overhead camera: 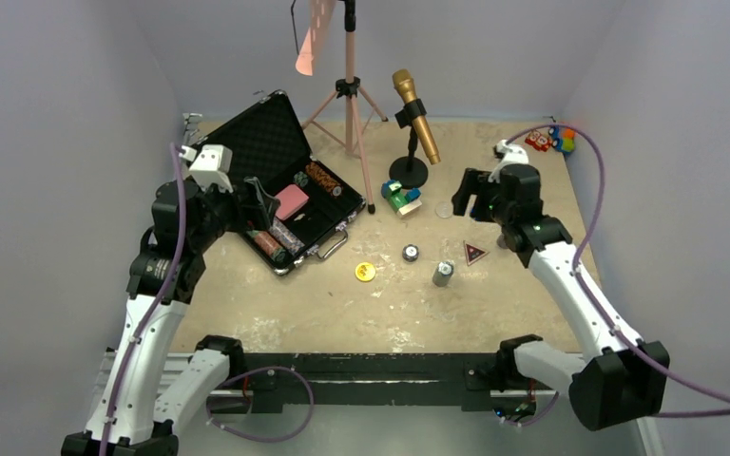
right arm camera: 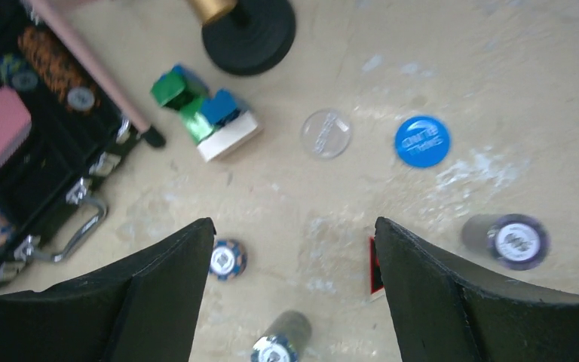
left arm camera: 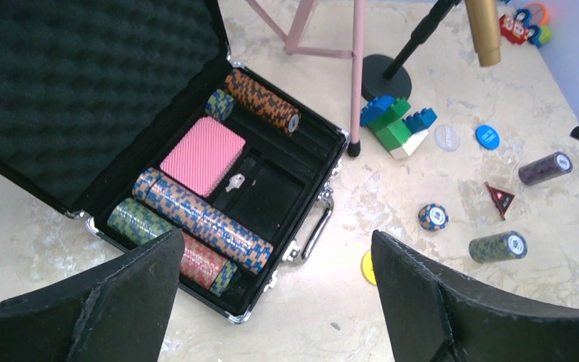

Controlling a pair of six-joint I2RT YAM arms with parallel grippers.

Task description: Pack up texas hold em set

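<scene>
The open black briefcase [overhead camera: 261, 142] lies at the left and holds the pink card deck [left arm camera: 202, 154] and several chip stacks [left arm camera: 203, 219]. My left gripper [left arm camera: 279, 302] is open and empty above the case's near corner and handle. On the table lie the yellow button [overhead camera: 365, 271], a short chip stack [right arm camera: 228, 259], a green stack [right arm camera: 283, 343], the triangular button [left arm camera: 500, 197], a purple stack [right arm camera: 514, 240] and the blue button [right arm camera: 421, 141]. My right gripper [right arm camera: 294, 294] is open and empty, high above the short and green stacks.
Green and blue toy blocks [overhead camera: 401, 198] and a clear disc [right arm camera: 326, 133] lie beside the gold microphone's round base [overhead camera: 409, 172]. A pink tripod [overhead camera: 349, 90] stands behind the case. Small toys [overhead camera: 551, 141] sit at the far right corner. Walls close in on three sides.
</scene>
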